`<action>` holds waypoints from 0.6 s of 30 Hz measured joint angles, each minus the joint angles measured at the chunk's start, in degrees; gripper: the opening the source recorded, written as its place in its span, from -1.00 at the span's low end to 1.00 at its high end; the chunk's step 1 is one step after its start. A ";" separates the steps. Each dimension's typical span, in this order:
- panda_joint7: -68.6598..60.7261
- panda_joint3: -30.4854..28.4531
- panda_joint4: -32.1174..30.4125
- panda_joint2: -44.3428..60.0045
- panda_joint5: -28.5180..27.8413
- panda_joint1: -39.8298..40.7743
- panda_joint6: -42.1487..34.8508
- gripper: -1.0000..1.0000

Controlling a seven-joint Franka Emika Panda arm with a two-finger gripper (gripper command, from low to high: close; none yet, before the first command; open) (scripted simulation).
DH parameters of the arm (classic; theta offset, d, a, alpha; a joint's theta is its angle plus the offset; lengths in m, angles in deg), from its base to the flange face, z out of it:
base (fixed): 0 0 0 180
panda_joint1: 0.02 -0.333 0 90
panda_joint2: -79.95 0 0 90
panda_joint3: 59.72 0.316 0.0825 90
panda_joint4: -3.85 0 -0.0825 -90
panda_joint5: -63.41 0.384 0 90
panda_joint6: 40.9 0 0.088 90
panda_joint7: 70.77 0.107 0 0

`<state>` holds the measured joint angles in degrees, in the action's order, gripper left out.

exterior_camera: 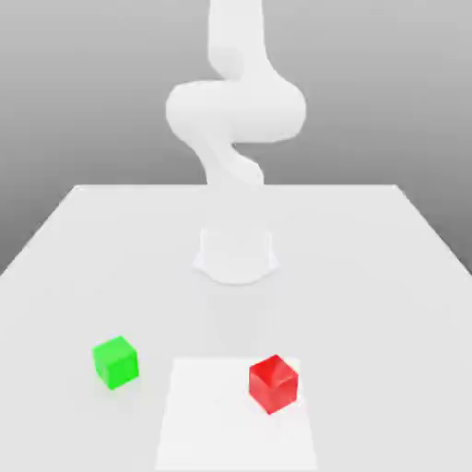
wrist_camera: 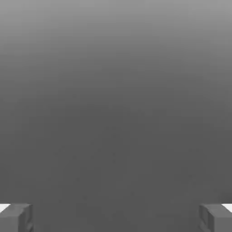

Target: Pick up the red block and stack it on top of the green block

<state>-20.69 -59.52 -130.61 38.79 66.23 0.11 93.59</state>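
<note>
Exterior view first: we see the white arm rising from its round base at the middle of the frame, on a pale table that fills the lower half. We find the red block in the lower right of centre, sitting on the right edge of a lighter white square patch of the table. We find the green block in the lower left, resting on the bare table, just beyond the patch's left side and well apart from the red one. Both cubes stand flat, each alone, nothing on top of either. In the hand view we see the gripper with its fingertips at the two lower corners of the frame, so the jaws are spread wide with nothing between them, against a plain grey backdrop.
</note>
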 joint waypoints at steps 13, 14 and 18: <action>27.07 7.44 -13.96 24.64 8.51 1.91 13.99 0.00; 29.70 8.23 -15.04 26.48 8.37 2.17 15.12 0.00; 41.74 11.01 -19.42 33.77 5.65 3.33 19.79 0.00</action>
<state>21.05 -48.51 -150.03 72.55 71.88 3.44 113.38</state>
